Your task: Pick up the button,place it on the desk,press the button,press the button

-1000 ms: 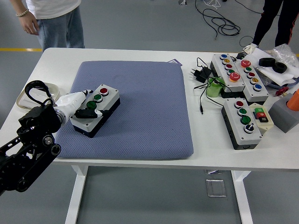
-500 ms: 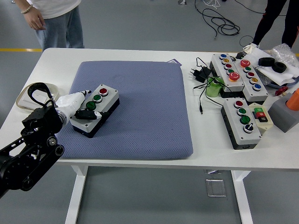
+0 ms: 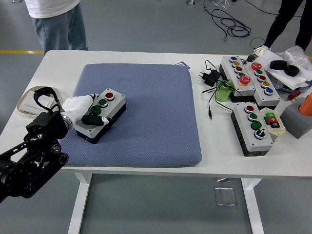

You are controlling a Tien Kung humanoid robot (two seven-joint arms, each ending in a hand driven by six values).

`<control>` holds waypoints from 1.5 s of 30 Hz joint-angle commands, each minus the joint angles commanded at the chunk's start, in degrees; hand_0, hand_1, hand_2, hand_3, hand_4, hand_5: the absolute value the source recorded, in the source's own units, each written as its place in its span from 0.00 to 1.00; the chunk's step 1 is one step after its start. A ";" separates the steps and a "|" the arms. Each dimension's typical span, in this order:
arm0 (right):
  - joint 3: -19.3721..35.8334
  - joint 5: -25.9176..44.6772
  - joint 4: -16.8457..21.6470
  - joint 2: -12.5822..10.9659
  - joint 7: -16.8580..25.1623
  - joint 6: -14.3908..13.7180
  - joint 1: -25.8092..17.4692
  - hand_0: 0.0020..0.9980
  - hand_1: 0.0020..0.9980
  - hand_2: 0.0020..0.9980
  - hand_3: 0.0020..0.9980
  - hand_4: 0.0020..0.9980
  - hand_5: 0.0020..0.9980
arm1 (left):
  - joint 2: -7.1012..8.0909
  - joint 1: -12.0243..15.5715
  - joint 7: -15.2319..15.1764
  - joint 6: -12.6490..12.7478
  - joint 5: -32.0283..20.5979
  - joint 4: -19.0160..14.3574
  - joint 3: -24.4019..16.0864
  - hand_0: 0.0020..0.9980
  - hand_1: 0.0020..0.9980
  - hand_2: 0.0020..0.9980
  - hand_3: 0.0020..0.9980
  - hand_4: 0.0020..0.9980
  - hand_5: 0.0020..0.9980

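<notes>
A grey button box [image 3: 108, 113] with a black base lies on the blue mat [image 3: 151, 112], towards its left side. It carries a red button [image 3: 109, 95] at its far end and a green button [image 3: 103, 102] beside that. My left hand [image 3: 84, 110], mostly white, wraps the box's left end. Its white fingers rest on the far side, and a black thumb [image 3: 92, 119] lies across the top near end, covering that part. The black left arm [image 3: 29, 161] comes in from the lower left.
Several other button boxes [image 3: 243, 75] [image 3: 253, 127] lie on the white table [image 3: 122, 56] at the right, with a black plug and cables [image 3: 210, 78]. A white round object [image 3: 30, 102] sits at the left edge. A person [image 3: 58, 22] stands at the far left.
My left arm has sunk slightly lower in the picture and the box has shifted a little to the right with the hand. The person's hand at top left has left the view.
</notes>
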 joint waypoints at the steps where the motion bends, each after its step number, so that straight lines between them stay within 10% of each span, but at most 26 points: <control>1: 0.05 -0.03 0.00 0.02 -0.01 0.01 -0.01 0.63 0.55 0.62 0.57 0.31 0.26 | 0.04 -0.16 -0.07 -0.04 0.18 0.09 0.18 0.51 0.59 0.65 0.77 0.98 0.58; 12: -0.48 0.70 0.00 0.05 0.13 -0.05 0.51 0.63 0.55 0.62 0.57 0.31 0.26 | 0.86 -2.90 -5.02 -0.31 -0.95 2.26 1.48 0.42 0.51 0.55 0.68 0.97 0.57; 13: -0.45 0.63 0.00 0.05 0.12 -0.04 0.52 0.63 0.55 0.62 0.57 0.31 0.26 | 0.86 -3.00 -5.65 -0.35 -1.44 2.65 1.42 0.52 0.45 0.40 0.53 0.59 0.30; 18: -0.32 0.48 0.00 0.07 0.04 -0.04 0.38 0.63 0.55 0.62 0.57 0.31 0.26 | 1.16 -3.37 -9.91 -1.90 -1.49 4.51 1.42 0.52 0.45 0.40 0.53 0.59 0.30; 19: -0.30 0.38 0.00 0.06 0.02 -0.02 0.35 0.63 0.55 0.62 0.57 0.31 0.26 | 1.23 -3.41 -10.88 -2.18 -1.31 4.77 1.50 0.53 0.42 0.35 0.43 0.50 0.00; 45: -0.41 -0.41 0.00 0.36 -0.15 0.27 -0.43 0.63 0.55 0.62 0.57 0.31 0.26 | 2.39 -6.55 -34.84 4.69 3.84 7.95 5.83 0.47 0.36 0.31 0.39 0.36 0.00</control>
